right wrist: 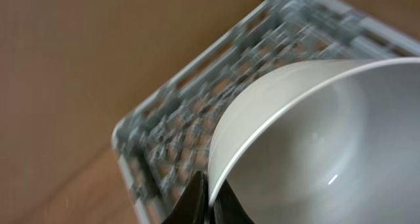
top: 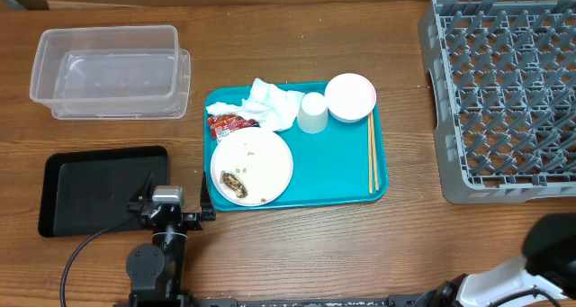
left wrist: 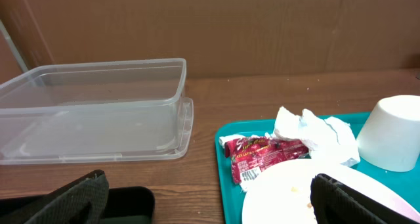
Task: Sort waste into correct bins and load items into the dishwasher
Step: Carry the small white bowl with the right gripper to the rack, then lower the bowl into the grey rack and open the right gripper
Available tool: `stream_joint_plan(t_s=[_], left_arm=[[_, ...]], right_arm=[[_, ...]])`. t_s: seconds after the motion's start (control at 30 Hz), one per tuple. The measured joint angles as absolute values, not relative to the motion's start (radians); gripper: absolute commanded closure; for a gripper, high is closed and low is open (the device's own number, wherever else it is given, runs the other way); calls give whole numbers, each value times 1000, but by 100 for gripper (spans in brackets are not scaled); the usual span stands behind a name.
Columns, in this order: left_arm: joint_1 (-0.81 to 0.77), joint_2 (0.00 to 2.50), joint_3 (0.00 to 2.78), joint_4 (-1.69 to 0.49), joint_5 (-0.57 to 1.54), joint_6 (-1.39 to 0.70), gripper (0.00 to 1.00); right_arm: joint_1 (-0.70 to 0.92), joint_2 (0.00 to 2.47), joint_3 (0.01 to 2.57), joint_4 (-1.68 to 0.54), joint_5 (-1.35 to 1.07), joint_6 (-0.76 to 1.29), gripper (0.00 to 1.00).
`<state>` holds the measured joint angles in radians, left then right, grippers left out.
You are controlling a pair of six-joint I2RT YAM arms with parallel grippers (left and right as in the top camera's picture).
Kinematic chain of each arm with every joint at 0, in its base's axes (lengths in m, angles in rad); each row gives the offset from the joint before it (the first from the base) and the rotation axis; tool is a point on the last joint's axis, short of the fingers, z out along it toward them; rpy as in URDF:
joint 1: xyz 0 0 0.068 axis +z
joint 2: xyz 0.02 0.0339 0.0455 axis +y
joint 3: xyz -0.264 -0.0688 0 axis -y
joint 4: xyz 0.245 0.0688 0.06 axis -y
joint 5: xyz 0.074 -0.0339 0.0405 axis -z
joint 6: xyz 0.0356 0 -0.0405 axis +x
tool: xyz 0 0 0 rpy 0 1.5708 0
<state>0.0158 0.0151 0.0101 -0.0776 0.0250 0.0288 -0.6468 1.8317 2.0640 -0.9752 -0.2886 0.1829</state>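
The waste sorting has not visibly begun. The clear tub [top: 110, 73] at the upper left and the black tray [top: 99, 188] at the lower left both look empty. All the waste sits on the teal tray [top: 333, 167] in the middle. The crumpled napkin [top: 273, 104] and red wrapper [top: 229, 122] lie at its upper left, and a brown food scrap [top: 234, 181] is on the plate [top: 265, 158]. The upturned cup [top: 312, 112], a small bowl [top: 350, 96] and the chopsticks [top: 372, 154] are also on that tray.

The grey rack [top: 508, 91] at the right shows no dishes in its cells. Loading seems under way, though. In the right wrist view, the right pincer [right wrist: 209, 207] pinches the rim of a white bowl [right wrist: 315, 138], with the rack blurred behind it.

The left pincer [top: 171, 203] hangs over the surface [top: 297, 253] between the black tray and the plate. It is spread wide and holds nothing.

Almost everything is left to do: bin the waste and rack the plate, cup, small bowl and chopsticks.
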Motion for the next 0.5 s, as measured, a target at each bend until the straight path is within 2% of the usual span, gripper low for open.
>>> stream_joint_plan(t_s=[0.2,0.5], left_arm=[[16,15,10,-78,25,29,0],[16,15,10,-78,25,29,0]], right_arm=[[-838,1938,2064,-841,-435,232,96],[-941,2140,2064,-687,-651,313,96]])
